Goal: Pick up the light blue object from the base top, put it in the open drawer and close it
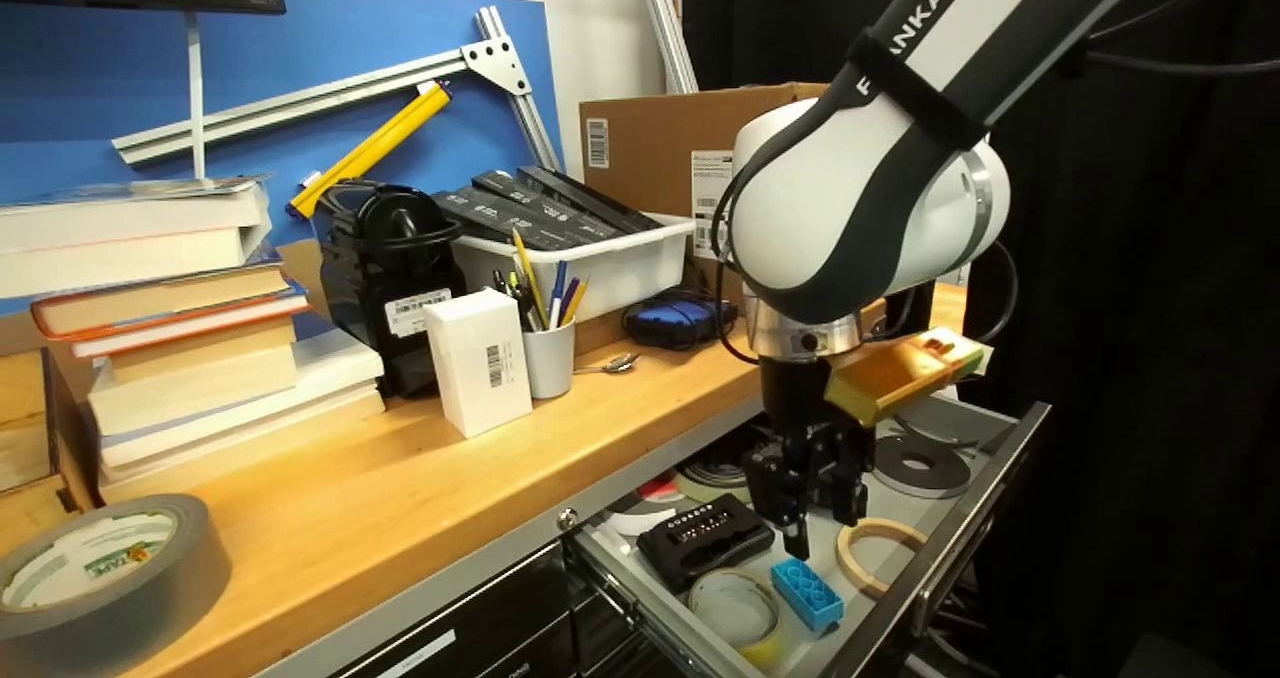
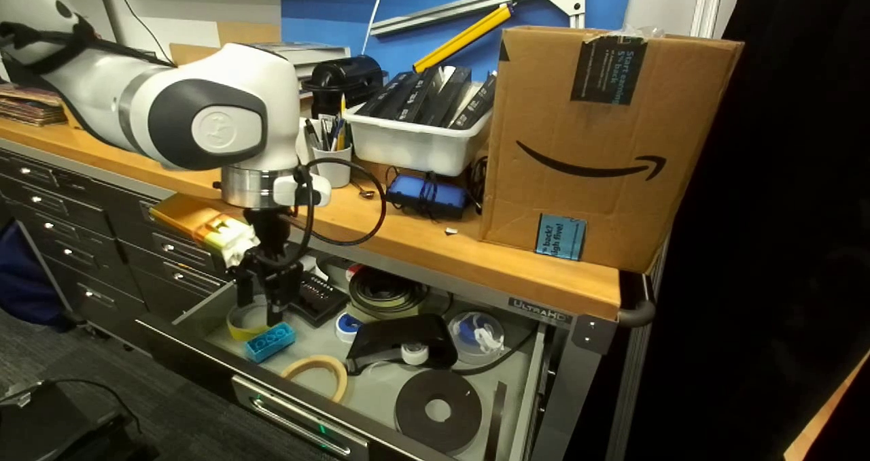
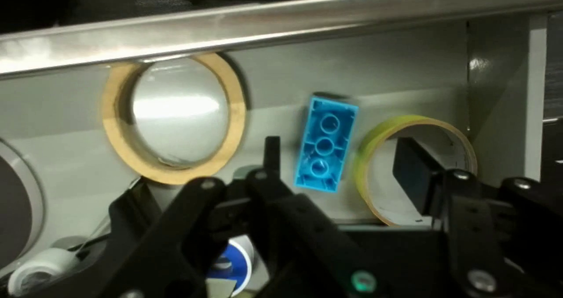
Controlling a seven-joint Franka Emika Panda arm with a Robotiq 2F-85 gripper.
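The light blue brick (image 1: 807, 594) lies in the open drawer (image 1: 985, 498), hollow side up, between a wooden-coloured tape ring and a yellow-green tape roll. It also shows in an exterior view (image 2: 270, 342) and in the wrist view (image 3: 326, 144). The drawer's front rim crosses the top of the wrist view (image 3: 264, 23). My gripper (image 3: 339, 157) is open and empty, with its fingers apart above the brick. It points down over the drawer in both exterior views (image 1: 823, 533) (image 2: 259, 310). The brick is apart from both fingers.
The drawer also holds the tape ring (image 2: 319, 360), the yellow-green roll (image 3: 367, 157), a black case (image 1: 705, 538), a black tape dispenser (image 2: 401, 342) and a dark roll (image 2: 408, 406). The wooden bench top (image 1: 480, 488) overhangs the drawer's back. A cardboard box (image 2: 598, 196) stands on it.
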